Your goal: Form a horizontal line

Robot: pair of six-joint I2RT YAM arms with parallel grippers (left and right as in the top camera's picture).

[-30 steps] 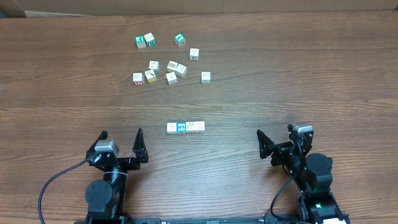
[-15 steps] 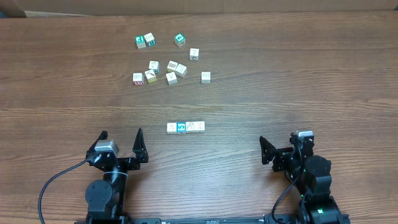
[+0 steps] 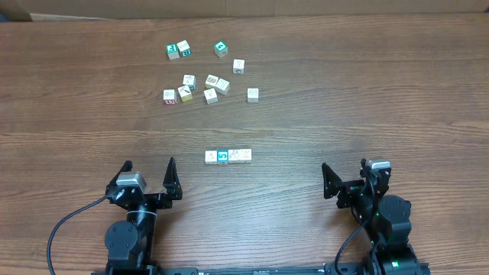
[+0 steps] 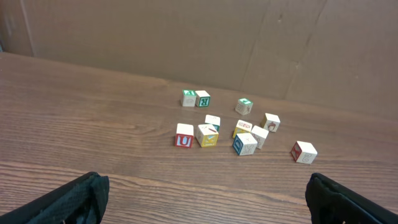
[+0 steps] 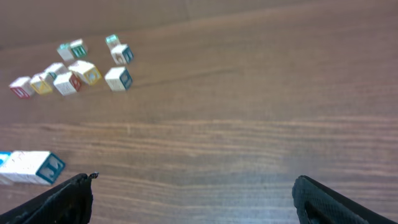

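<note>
Table (image 3: 367, 84): brown board, matte, long wood grain.
Left gripper (image 3: 149, 165): black fingers are spread wide, with nothing held or touched.
Loose cubes (image 3: 206, 80): small wooden blocks with whitish, green, red and yellow faces, scattered at the far side.
Row of four cubes (image 3: 228, 156): set face to face at the table's centre, well apart from both grippers. Three are whitish. The second from the left is a blue-faced cube (image 3: 222, 156) marked with a white "5".
Right gripper (image 3: 344, 168): fingers are spread wide and nothing is held.

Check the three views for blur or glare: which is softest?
Overhead: sharp, evenly lit, no glare, the row of cubes crisp. Left wrist: clear, letters on the scattered cubes readable. Right wrist: softest, the cubes smeared, the row cut off at the left edge.
</note>
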